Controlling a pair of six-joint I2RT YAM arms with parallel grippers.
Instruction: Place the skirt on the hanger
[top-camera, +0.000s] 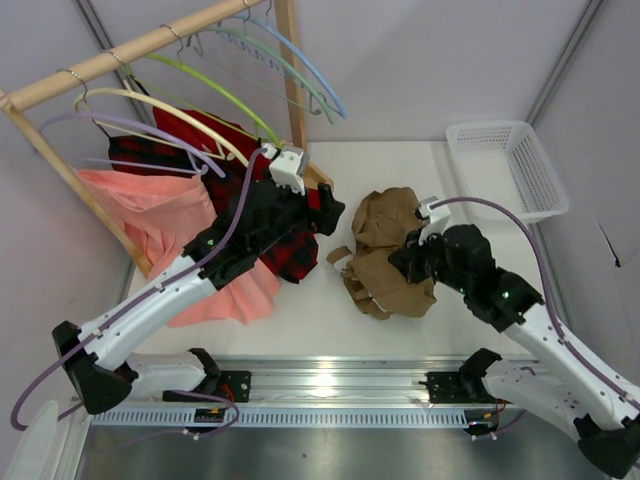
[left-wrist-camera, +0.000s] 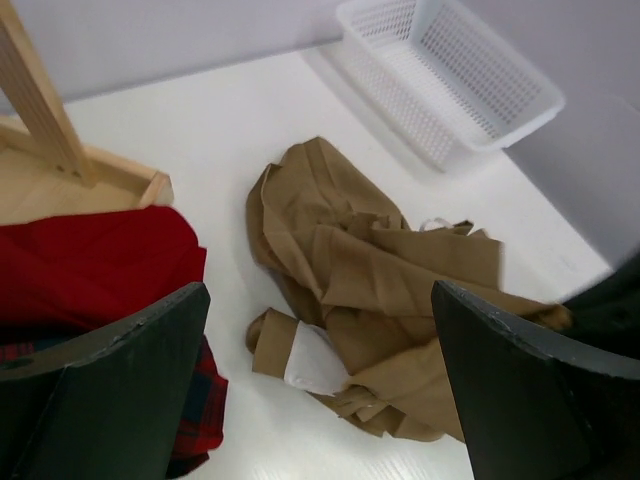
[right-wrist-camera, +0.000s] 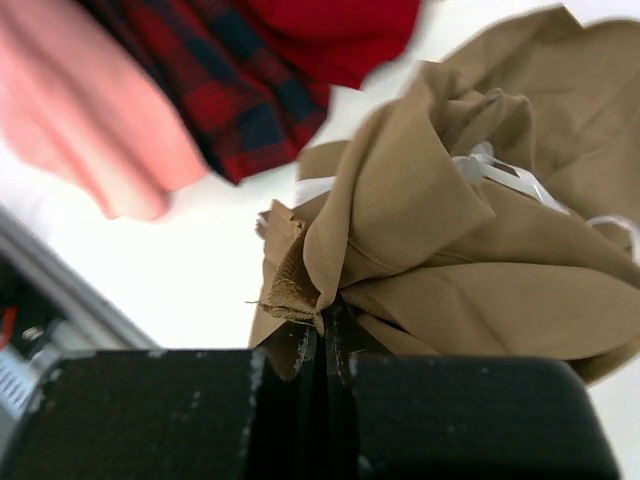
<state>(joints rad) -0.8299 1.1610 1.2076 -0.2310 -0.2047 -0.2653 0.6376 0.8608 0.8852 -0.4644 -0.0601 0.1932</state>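
The tan skirt (top-camera: 385, 255) lies crumpled on the white table, right of centre; it also fills the middle of the left wrist view (left-wrist-camera: 370, 270) and the right wrist view (right-wrist-camera: 470, 240). My right gripper (top-camera: 407, 262) is shut on a bunched fold at the skirt's edge, the cloth pinched between its closed jaws (right-wrist-camera: 330, 325). My left gripper (top-camera: 328, 210) hovers wide open just left of the skirt, above the plaid cloth, with nothing between its fingers (left-wrist-camera: 318, 300). The pale sage-green hanger (top-camera: 270, 55) hangs on the wooden rail at the back, between a lime-green and a light blue one.
A wooden rack (top-camera: 140, 45) with several hangers stands at the back left. A red-and-black plaid skirt (top-camera: 290, 250) and a salmon-pink skirt (top-camera: 160, 220) hang beneath it. A white mesh basket (top-camera: 510, 165) sits at the back right. A metal rail (top-camera: 320, 385) runs along the near edge.
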